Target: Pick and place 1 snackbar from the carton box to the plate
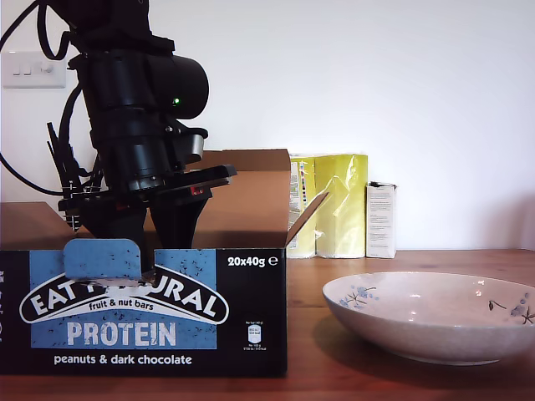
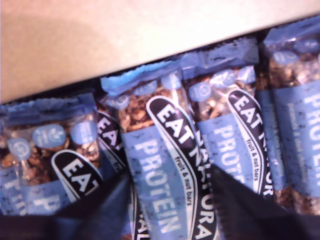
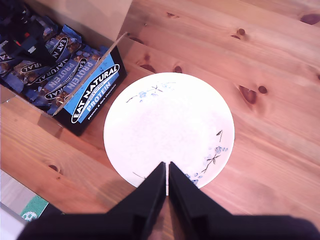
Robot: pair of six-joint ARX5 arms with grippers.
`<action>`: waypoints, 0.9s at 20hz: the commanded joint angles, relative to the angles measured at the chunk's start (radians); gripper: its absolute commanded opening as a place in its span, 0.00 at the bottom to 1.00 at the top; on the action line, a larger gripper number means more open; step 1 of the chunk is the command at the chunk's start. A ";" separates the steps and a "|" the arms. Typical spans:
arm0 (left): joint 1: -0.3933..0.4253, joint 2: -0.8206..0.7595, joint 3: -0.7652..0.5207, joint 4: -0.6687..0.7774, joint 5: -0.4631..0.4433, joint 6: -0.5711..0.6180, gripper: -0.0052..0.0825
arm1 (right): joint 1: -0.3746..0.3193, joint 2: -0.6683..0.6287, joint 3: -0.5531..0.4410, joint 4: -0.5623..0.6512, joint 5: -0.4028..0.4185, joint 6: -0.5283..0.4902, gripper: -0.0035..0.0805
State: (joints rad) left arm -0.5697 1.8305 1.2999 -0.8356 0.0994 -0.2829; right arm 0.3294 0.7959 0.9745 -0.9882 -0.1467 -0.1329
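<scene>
- Two arms work this bench, and only one is down at the job. At the exterior view's left, my first gripper (image 1: 155, 242) reaches into the open carton box (image 1: 142, 313), jaws apart and straddling one snackbar (image 2: 167, 185) in the packed row; nothing is clamped yet.
- That snackbar is upright among its neighbours, touching bars on both sides, still inside the box.
- Handling, as I judge it: a light bar in glossy, crinkly film, so slippery under the pads. The filling looks firm with nuts, yet hard pinching could crack it. Best hold is across the narrow width at the middle of the body, not on the thin crimped end seal, which would fold and slide.
- Tight packing may drag a neighbour up with it, so a straight lift seems wise.
- Writing: the box front reads "EAT NATURAL", "fruit & nut bars", "PROTEIN", "peanuts & dark chocolate" and "20x40g". Wrappers repeat "EAT NATURAL" and "PROTEIN".
- Behind, toward the middle of the exterior view, stand yellow packages (image 1: 338, 205) and a small white carton (image 1: 381, 220); their print is too small to read.
- At the exterior view's right, the plate (image 1: 435, 317) sits empty on the wooden table (image 1: 401, 259), just beside the box.
- Above it hangs my second gripper (image 3: 167, 182), fingers together, holding nothing.
</scene>
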 commanded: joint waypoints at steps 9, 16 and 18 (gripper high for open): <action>-0.010 -0.026 0.110 -0.118 -0.003 0.083 0.18 | 0.004 0.000 0.010 0.003 0.001 -0.018 0.03; -0.061 -0.162 0.198 -0.097 0.001 0.154 0.18 | 0.004 -0.002 0.010 0.004 0.001 -0.023 0.03; -0.091 -0.186 0.212 -0.012 0.020 0.161 0.18 | 0.003 -0.003 0.010 0.004 0.001 -0.020 0.03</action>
State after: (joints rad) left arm -0.6487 1.6444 1.5085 -0.8780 0.1097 -0.1310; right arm 0.3294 0.7959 0.9745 -0.9882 -0.1463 -0.1551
